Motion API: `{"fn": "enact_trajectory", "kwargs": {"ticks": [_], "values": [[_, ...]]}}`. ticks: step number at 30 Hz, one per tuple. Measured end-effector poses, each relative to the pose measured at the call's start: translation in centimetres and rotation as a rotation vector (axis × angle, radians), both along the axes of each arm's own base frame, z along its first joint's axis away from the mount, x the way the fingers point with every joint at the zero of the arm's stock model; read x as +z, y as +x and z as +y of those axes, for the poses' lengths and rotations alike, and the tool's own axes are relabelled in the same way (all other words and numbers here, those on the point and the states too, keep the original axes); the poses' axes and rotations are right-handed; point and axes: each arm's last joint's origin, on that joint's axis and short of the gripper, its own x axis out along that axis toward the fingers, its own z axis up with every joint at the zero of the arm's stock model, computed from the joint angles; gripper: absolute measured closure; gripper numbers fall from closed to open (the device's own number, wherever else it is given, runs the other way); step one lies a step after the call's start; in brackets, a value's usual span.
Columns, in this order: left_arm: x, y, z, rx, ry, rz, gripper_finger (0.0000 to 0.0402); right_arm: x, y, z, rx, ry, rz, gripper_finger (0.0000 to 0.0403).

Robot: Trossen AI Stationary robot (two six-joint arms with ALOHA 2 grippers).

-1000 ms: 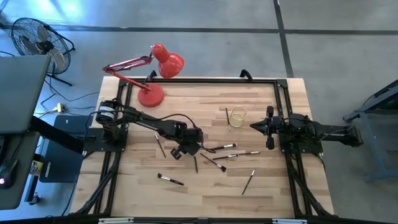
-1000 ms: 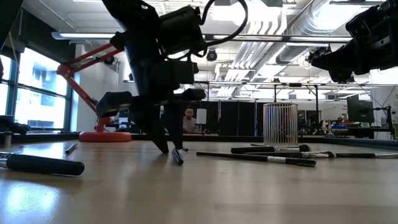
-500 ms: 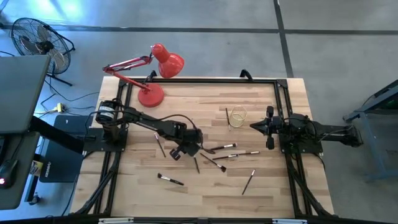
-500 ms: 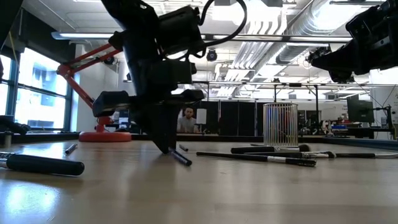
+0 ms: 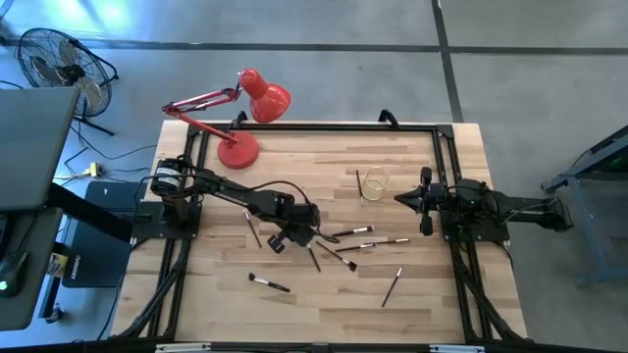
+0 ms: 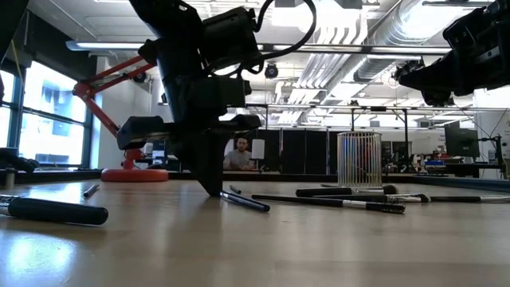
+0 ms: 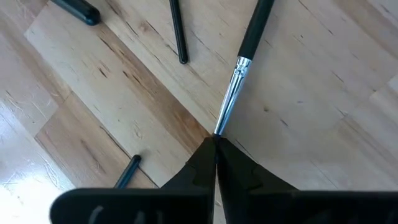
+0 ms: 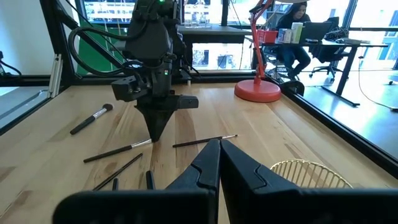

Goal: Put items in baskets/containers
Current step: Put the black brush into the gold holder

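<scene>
Left gripper (image 7: 216,144) — pinched (brush (image 7: 239,74) tip)

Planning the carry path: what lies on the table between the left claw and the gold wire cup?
Only bare wood, per the high view: the left claw, pinching a thin dark brush, sits diagonally from the gold wire cup; the other brushes lie off that line.

The table (image 5: 226,304) was a pale wood-plank top edged by a black frame. A red desk lamp (image 5: 236,149) stood on its base at the far left corner. A small gold wire cup (image 5: 374,183) stood upright toward the right side. Makeup brushes (image 5: 354,232) lay flat and scattered across the middle, several close together in a loose cluster. One brush (image 5: 267,283) lay apart near the front, and another (image 5: 392,285) lay apart to the front right.
</scene>
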Motion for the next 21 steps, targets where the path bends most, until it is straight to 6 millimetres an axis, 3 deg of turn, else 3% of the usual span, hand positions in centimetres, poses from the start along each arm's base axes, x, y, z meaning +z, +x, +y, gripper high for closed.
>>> {"fn": "enact_trajectory", "kwargs": {"ticks": [10, 21], "values": [[2.7, 0.6, 0.4, 0.149, 0.078, 0.111, 0.0401, 0.0, 0.0, 0.0, 0.0, 0.0, 0.0, 0.0398], [4.9, -0.4, 4.0, 0.303, -0.02, 0.121, 0.0401, 0.1, 0.0, 0.0, 0.0, -0.001, -0.014, 0.0398]]}}
